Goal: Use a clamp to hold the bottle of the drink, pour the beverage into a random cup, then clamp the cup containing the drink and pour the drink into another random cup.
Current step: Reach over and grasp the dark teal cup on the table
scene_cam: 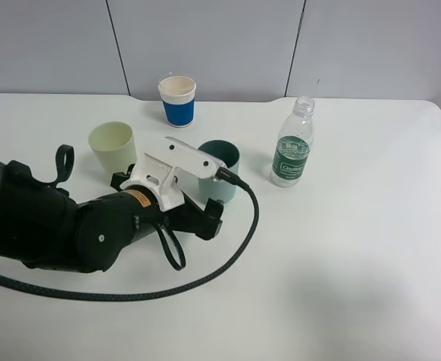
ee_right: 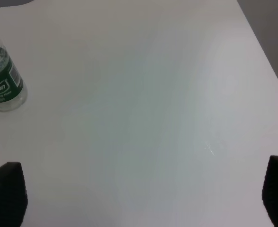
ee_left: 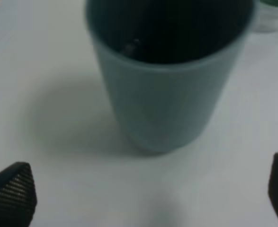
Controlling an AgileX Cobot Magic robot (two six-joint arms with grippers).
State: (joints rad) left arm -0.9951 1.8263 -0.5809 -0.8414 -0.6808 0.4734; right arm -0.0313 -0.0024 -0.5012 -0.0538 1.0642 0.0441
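Left tool (ee_left: 146,201) is held spread apart before the teal plastic cup (scene_cam: 222,167) at frame centre; right tool (ee_right: 139,198), likewise spread, is empty. Clear green-labelled plastic bottle (scene_cam: 291,147) is seen upright right of centre; cup-to-cup pour is judged outstanding.

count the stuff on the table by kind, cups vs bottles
cups: 3 (blue-sleeved paper cup, pale yellow plastic cup, teal plastic cup)
bottles: 1 (clear plastic bottle with a green label)
total: 4
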